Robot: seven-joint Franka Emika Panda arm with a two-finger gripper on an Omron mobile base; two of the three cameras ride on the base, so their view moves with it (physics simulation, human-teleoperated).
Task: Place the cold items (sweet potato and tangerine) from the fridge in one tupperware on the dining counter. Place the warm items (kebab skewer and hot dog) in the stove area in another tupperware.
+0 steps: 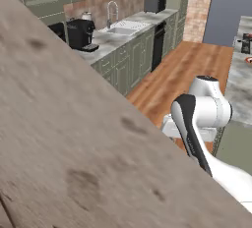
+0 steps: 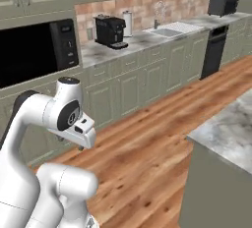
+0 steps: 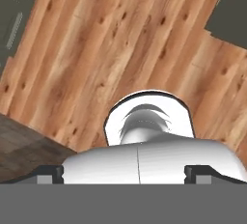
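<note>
My gripper [image 3: 124,174] is open, its two dark fingertips [image 3: 48,174] standing far apart with nothing between them. The hand hangs folded close to the arm [image 2: 81,131] and points down at the wooden floor [image 3: 120,39]. The dining counter [image 2: 226,128], a marbled slab on a sage green base, stands to the right of the arm, and it runs along the right edge in the left base view [image 1: 240,87]. The sweet potato, tangerine, fridge, tupperwares, kebab skewer, hot dog and stove are out of view.
A brown wood-grained surface [image 1: 74,143] sits very close to the left base camera. Across the floor runs a green cabinet row with a coffee machine [image 2: 109,30], sink [image 2: 172,29], toaster [image 2: 222,5] and black dishwasher [image 2: 214,50]. A microwave [image 2: 34,52] is at the left.
</note>
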